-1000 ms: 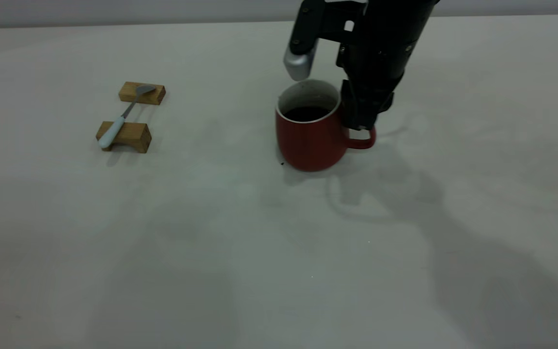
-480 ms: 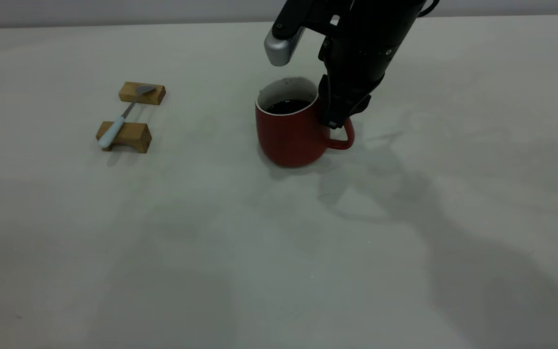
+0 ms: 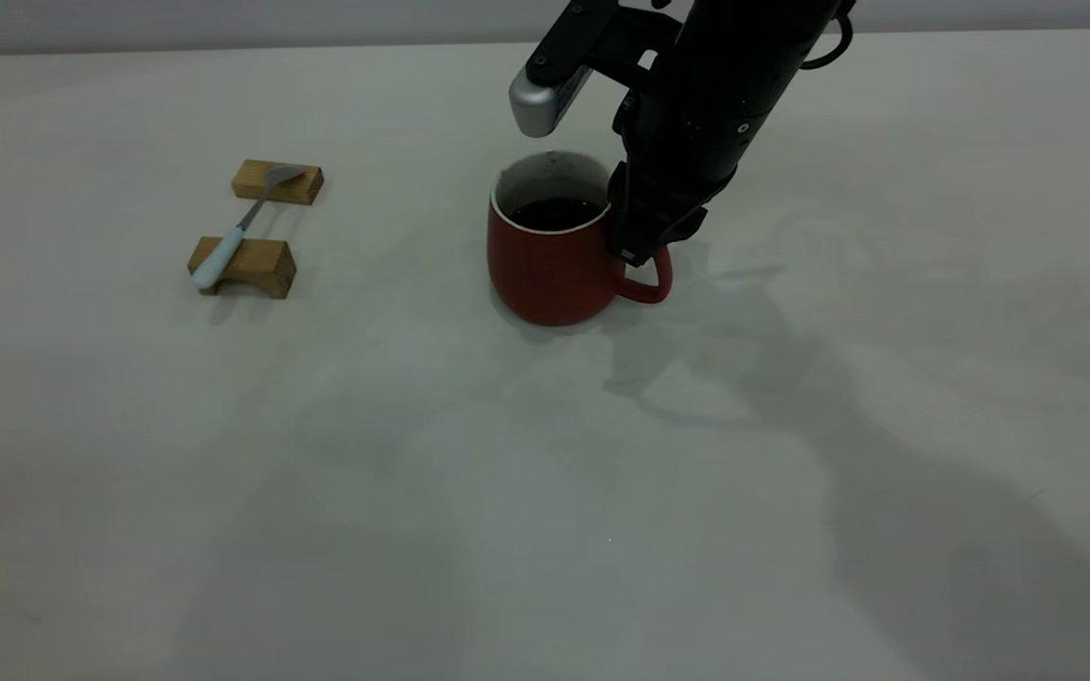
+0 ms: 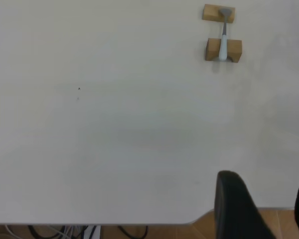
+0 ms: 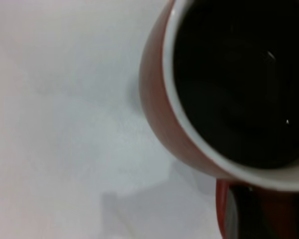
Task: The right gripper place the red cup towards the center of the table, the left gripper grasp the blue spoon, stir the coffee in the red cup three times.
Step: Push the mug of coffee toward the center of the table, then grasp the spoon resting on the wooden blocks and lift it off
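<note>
Exterior view, red cup (image 3: 550,270) holding coffee (image 3: 553,212)

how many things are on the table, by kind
red cup: 1
blue spoon: 1
wooden blocks: 2
total: 4

Exterior camera: high, from the arms' side, looking down across the table (image 3: 545,530). Takes in the wooden blocks (image 3: 256,227) with the blue spoon (image 3: 235,230) at left and the red cup (image 3: 554,251) near centre.

Left wrist camera: far back, angled down, table edge and floor visible; shares blocks (image 4: 223,32) and spoon (image 4: 223,37).

Right wrist camera: very near, peering into the cup (image 5: 164,124) and the coffee (image 5: 239,79).
</note>
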Motion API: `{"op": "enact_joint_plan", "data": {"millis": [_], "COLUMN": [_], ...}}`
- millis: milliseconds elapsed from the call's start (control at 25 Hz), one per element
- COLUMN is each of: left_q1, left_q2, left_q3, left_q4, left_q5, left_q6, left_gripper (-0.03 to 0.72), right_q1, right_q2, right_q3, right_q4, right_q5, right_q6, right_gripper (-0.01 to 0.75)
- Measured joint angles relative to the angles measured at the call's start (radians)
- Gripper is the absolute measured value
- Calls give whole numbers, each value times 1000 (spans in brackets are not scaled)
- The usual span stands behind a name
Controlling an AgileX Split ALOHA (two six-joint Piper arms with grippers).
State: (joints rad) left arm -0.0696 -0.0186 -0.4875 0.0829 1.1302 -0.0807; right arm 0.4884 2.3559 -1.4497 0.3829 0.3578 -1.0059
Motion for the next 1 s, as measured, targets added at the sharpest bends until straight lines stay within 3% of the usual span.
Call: {"op": "enact_joint_plan", "data": {"millis": [280, 360, 520, 840, 1000], "left_q1": [0, 0, 0, 0, 0], "left_q2": [0, 0, 0, 0, 0], "left_q3": [0, 0, 0, 0, 0], "left_q4": [0, 0, 0, 0, 0], "left_q5": [0, 0, 0, 0, 0], "left_q6": [0, 0, 0, 0, 0], "left_gripper": [370, 370, 370, 370, 370], "right_q1": [0, -8, -47, -162, -180], "right_q2": [-17, -68, -259, -653, -799], "right_q3": [-5, -5, -5, -5, 23], "right_q4": [2, -13, -35, -164, -238], "right_q5": [41, 112, 302, 783, 853], "right_q6": [0, 9, 123, 500, 633], "right_gripper": [656, 709, 714, 696, 696]}}
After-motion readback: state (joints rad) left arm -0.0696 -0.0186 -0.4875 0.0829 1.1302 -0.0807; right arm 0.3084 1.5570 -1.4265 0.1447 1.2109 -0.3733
